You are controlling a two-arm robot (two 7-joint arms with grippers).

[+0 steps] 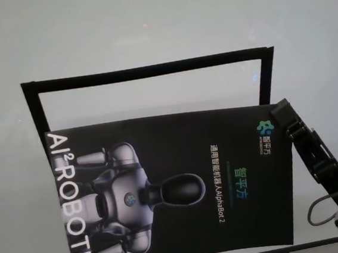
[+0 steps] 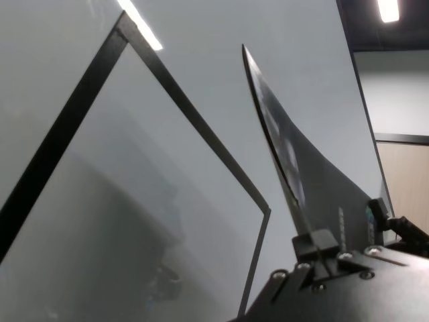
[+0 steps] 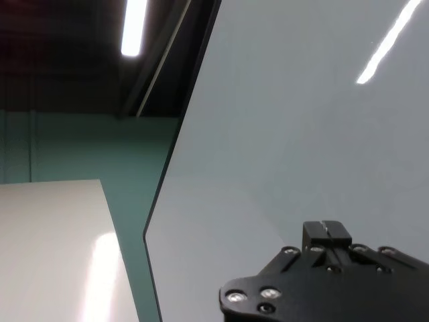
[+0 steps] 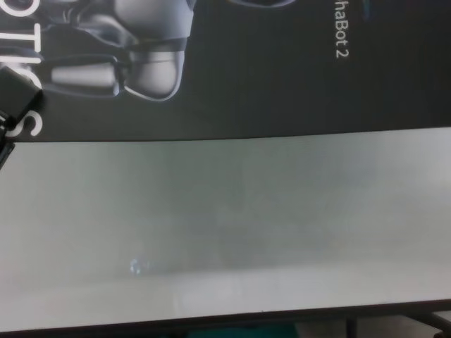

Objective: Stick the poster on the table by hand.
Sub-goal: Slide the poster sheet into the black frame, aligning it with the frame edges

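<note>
**Poster held over the table, one corner pinched**

Pinching the poster [image 1: 180, 185] at its near left corner with the left gripper [image 2: 315, 245], jaws pressed together on the sheet's edge. From that wrist, shows as a thin black blade running away from the fingertip block, bowed, with its far corner lifted off the table [image 1: 147, 27]. In the chest view, the same black block sitting on the big white letters at the sheet's left edge, with bare white tabletop on the near side.

Reaching in with the right gripper [image 1: 280, 111] from the near right, tip right at the poster's far right corner, beside the small logo. Cannot tell whether it grips the sheet or only rests against it; from its own wrist, only the black tip over pale tabletop and the table's dark edge.

Between the two grippers, printed side up: silver-grey robot figure nearer the left gripper, small "AlphaBot 2" line nearer the right one.

Beyond both grippers, a black frame [image 1: 145, 69] flat on the table, far bar well past the right gripper's tip, side bars running back under the poster's far edge. Left bar passing just beyond the poster's lifted far left corner.
</note>
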